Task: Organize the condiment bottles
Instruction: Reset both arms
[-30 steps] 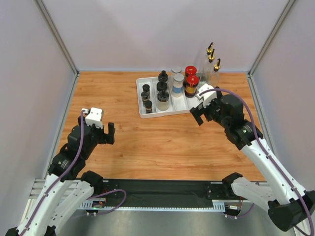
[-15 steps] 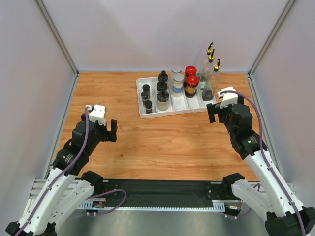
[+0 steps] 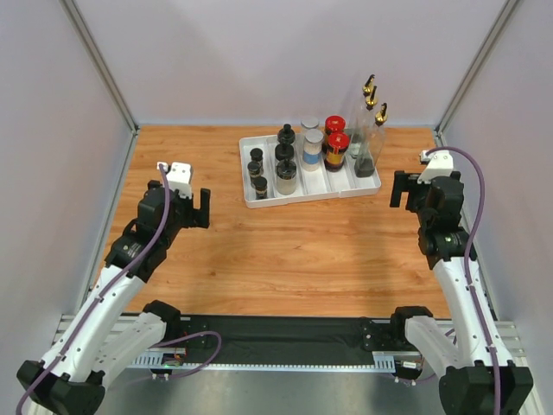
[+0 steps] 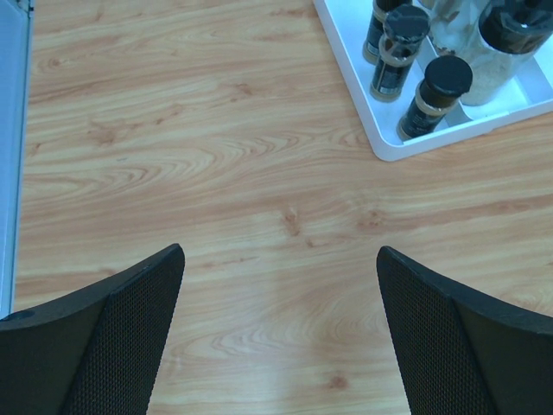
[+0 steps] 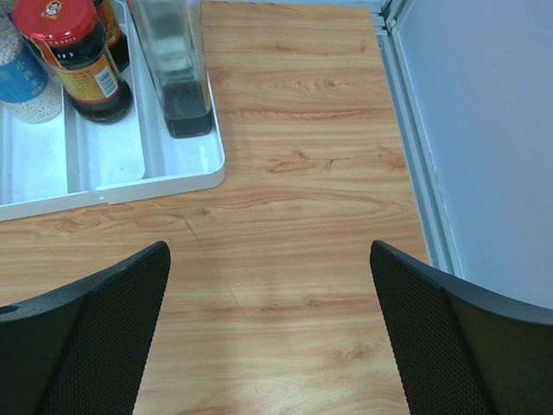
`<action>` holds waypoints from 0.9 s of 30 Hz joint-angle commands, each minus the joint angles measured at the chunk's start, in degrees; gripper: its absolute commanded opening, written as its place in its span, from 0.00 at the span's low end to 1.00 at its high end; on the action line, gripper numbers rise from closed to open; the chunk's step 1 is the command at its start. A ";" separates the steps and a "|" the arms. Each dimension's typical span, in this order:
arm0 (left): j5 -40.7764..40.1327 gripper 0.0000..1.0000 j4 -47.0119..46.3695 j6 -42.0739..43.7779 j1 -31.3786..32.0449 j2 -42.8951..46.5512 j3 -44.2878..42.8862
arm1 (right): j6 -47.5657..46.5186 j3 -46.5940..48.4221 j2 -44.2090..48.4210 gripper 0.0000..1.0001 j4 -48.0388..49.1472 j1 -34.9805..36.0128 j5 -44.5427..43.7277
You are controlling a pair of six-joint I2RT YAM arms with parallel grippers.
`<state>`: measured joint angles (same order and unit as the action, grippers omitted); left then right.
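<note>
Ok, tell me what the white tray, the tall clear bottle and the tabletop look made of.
White divided tray: likely plastic, smooth, slightly glossy, moulded rounded rim.
Tall clear square bottle: glass or clear plastic, see-through walls, dark liquid at bottom.
Tabletop: wood or wood-look laminate, visible grain, satin sheen.

My right pincer [image 3: 399,189] has swung away from the tray [image 3: 294,200]. A second ago it hung at the tray's near right corner; now it sits off to the right over bare worktop [image 3: 285,251], close to the side wall [image 3: 497,164]. My left pincer [image 3: 201,210] has crept forward and slightly right, nearer the tray's left end.
</note>
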<state>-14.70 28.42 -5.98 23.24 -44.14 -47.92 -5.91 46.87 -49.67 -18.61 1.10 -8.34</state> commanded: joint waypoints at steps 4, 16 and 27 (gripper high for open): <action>0.90 1.00 -3.46 0.35 -3.99 -1.65 -3.85 | 2.92 0.33 0.98 1.00 0.15 -2.51 2.62; 3.45 1.00 -4.43 -0.26 -9.53 -1.83 -1.39 | 5.12 0.15 0.72 1.00 0.15 -3.48 3.16; 3.98 1.00 -4.43 0.53 -9.62 -0.33 -0.24 | 9.16 0.41 -0.16 1.00 0.24 -3.48 1.13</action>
<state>-11.38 26.30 -5.89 14.09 -45.39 -48.45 1.13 46.85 -49.58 -18.76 -2.07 -5.72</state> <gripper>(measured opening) 0.996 0.998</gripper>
